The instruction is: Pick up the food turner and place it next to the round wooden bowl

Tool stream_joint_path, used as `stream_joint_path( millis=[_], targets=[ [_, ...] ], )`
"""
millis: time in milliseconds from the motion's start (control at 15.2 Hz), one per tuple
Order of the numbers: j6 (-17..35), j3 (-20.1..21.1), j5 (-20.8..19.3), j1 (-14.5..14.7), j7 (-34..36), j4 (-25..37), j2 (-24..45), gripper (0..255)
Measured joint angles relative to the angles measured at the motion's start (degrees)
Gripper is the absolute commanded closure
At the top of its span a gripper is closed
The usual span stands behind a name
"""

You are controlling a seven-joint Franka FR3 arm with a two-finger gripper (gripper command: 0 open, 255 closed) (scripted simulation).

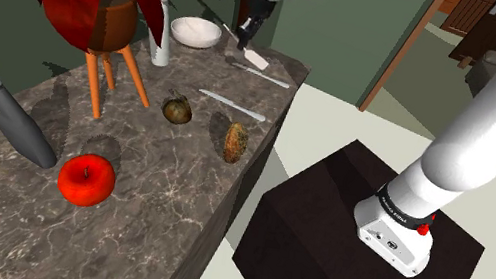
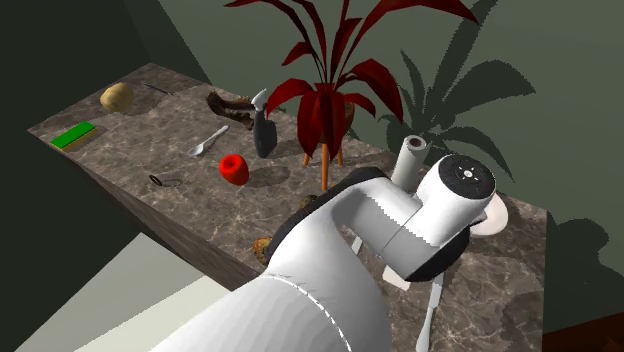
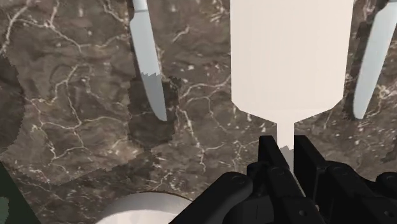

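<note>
**Grasp stage; placement pending.** The pincer (image 3: pixel 286 146) is clenched on the thin neck of the food turner (image 3: pixel 289 57), one black finger on each side, just below the broad white blade; the blade points away from the hand over the dark marbled counter (image 3: pixel 76 127). The turner is at the counter's far end, close to the long edge that faces the stand; the round bowl (image 1: pixel 196 32), drawn white, stands near it at the same end, further in from that edge. A table knife (image 3: pixel 149 70) lies to one side of the blade and a pale utensil (image 3: pixel 375 57) to the other, both apart from it. Whether the blade has left the surface cannot be told.

Judged from this, the pick-up is in hand and the placing is not yet done. The next move calls for a short lift clear of the marble and a small carry toward the bowl; the turner should be set down on bare counter beside the rim, touching neither bowl nor cutlery. A grip on so narrow a neck may let the wide blade swing.
</note>
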Motion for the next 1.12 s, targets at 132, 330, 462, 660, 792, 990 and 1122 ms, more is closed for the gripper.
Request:
stream_joint_path(
  millis=[132,330,462,660,792,990,1122],
  targets=[
    [-0.2,-0.9,0.2,-1.2,-2.3,1.9,1.9,255],
    [-1.9,-2.1,0.5,-3.1,-5.7,5.9,4.5,255],
    [-2.0,-2.6,0.7,-4.0,-7.2,7.0,5.5,255],
    [-0.7,-2.8,0.6,-4.1,-7.6,7.1,7.0,255],
    [0.6,-2.8,0.6,-4.1,-7.7,6.0,7.3,255],
    [2.5,-2.9,0.3,-4.0,-7.7,5.4,8.6,255],
    [3.7,-2.9,0.2,-4.0,-7.8,5.0,9.4,255]
  ],
)
